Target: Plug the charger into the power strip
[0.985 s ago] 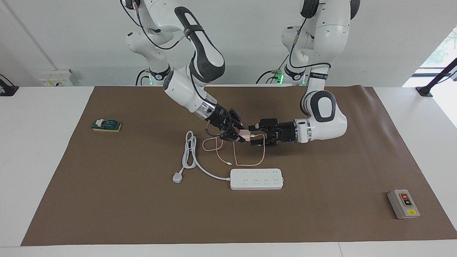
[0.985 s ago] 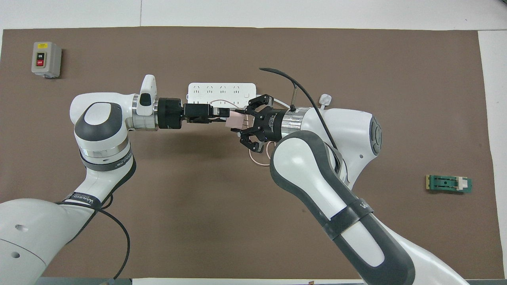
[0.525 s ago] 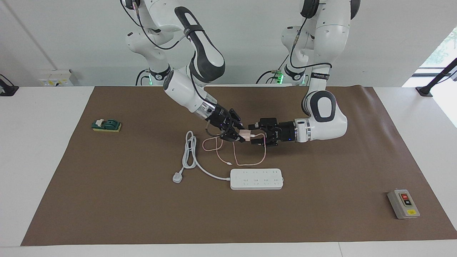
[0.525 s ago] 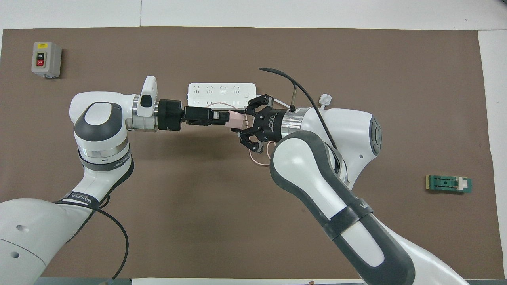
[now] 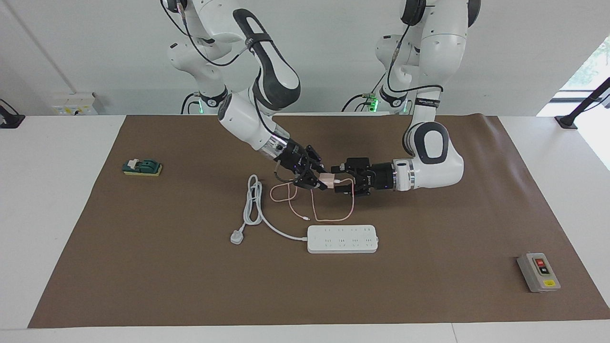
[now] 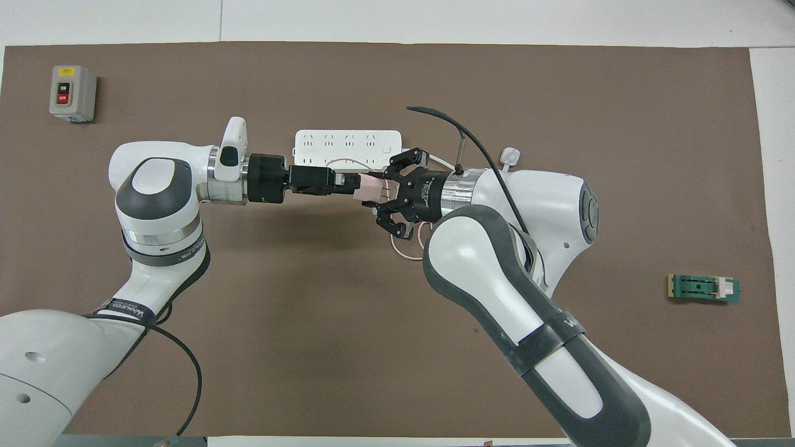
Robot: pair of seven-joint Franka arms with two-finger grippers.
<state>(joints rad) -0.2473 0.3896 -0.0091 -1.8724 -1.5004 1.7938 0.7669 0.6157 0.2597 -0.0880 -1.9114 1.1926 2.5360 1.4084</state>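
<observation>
**Passing the charger between my two grippers**

The small pale-pink cube charger (image 5: 328,179) hangs in the air between my hands, over the brown mat, with its thin pink cable (image 5: 333,216) looping down toward the long flat white power strip (image 5: 342,238). My right gripper (image 5: 318,179) pinches the cube. My left gripper (image 5: 339,179), fingers spread, brackets its free end. I should close squarely on flat faces before my right lets go.
</observation>
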